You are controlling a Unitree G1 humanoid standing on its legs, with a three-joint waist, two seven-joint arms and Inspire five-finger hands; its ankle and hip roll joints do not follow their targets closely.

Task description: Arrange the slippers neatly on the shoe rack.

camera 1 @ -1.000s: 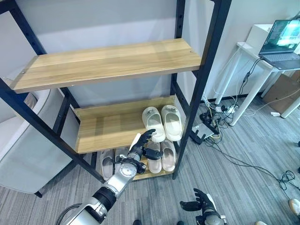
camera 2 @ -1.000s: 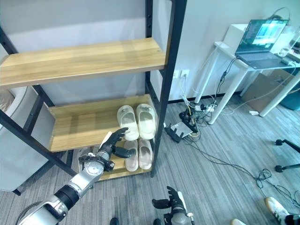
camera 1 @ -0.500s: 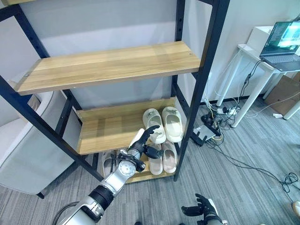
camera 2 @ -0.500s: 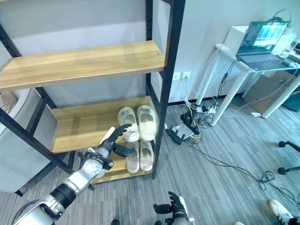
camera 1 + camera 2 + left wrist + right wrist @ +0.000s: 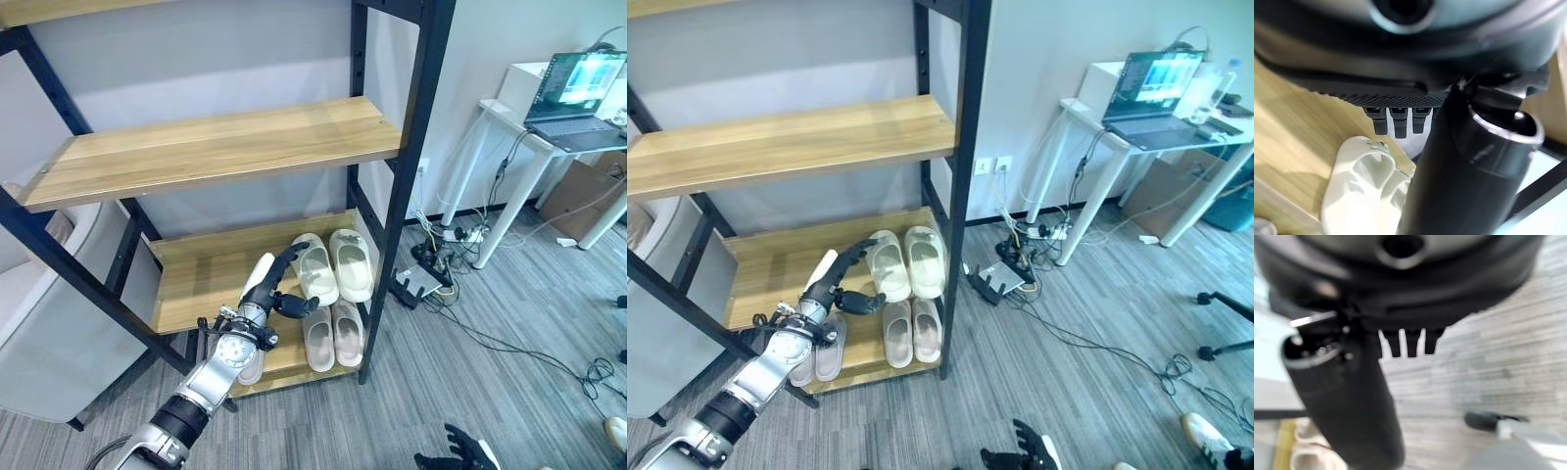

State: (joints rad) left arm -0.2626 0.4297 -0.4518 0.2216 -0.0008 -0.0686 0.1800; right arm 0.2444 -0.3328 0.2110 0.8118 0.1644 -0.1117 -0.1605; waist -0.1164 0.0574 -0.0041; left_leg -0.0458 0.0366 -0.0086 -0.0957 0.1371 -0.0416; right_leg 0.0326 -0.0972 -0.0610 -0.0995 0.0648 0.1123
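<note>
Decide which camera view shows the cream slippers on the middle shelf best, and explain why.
The left eye view: both cream slippers lie whole, side by side on the middle shelf, beside the left hand. The right eye view matches it. The left wrist view shows one close; the right wrist view, just a corner.

Room: grey striped carpet floor (image 5: 529,392), pale grey wall (image 5: 196,69) behind the rack. White table (image 5: 514,137) stands well to the right of the left hand, far from it, carrying an open laptop (image 5: 573,98). Tangle of cables with a power strip (image 5: 431,259) lies on the floor under the table. Pale upholstered seat (image 5: 49,333) sits left of the hand. Lighting even, soft.
</note>
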